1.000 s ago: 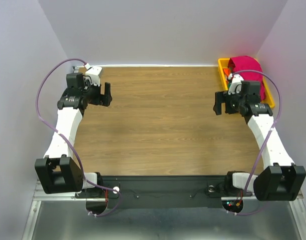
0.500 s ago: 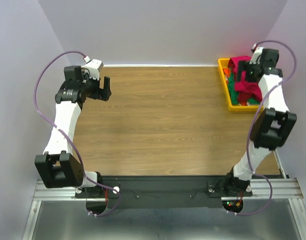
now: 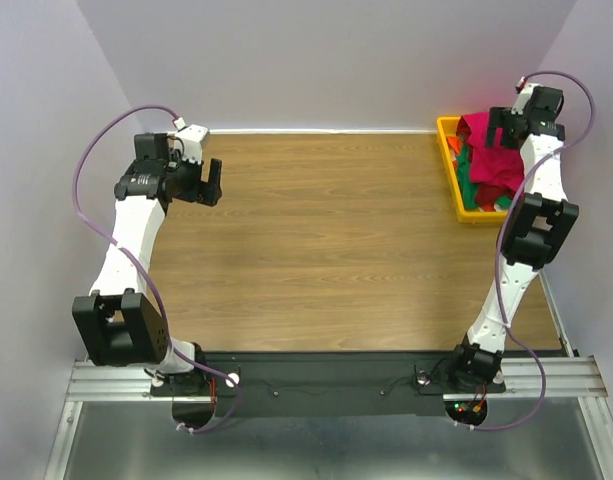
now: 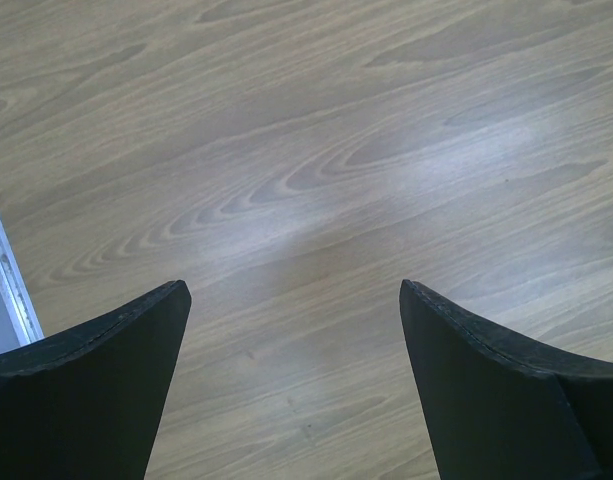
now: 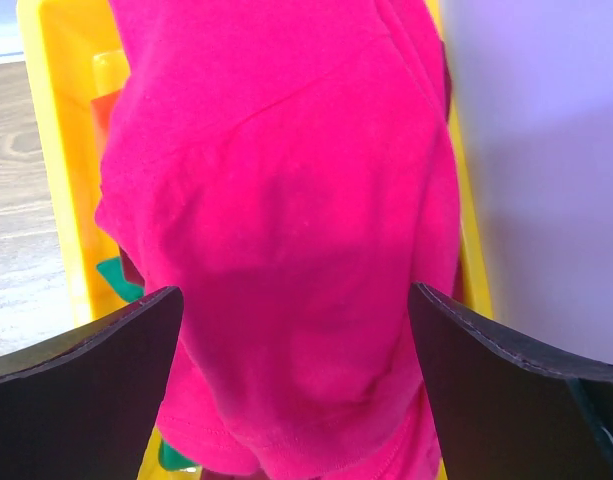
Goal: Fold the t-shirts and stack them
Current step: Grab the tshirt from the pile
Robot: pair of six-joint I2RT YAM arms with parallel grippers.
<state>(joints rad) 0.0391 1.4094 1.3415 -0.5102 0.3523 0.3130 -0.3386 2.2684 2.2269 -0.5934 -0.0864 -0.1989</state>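
1. From above, the right hand (image 3: 506, 133) hung over the yellow tray (image 3: 447, 150) at the far right corner of the counter (image 3: 336, 240). It was spread wide and held nothing. The t-shirts (image 3: 486, 172) lay heaped in the tray, with the pink shirt (image 3: 496, 155) on top and a green shirt (image 3: 473, 187) under it. The left hand (image 3: 199, 186) was spread too, over bare wood far to the left.
2. The left wrist view showed two black fingers (image 4: 86, 380) wide apart over smooth wood with wavy lines.
3. The right wrist view showed the pink shirt below, soft, puffy and wrinkled. I thought the hand should go down and pinch one top fold. It should miss the hard plastic tray wall and the shirts beneath, so only one shirt lifts.
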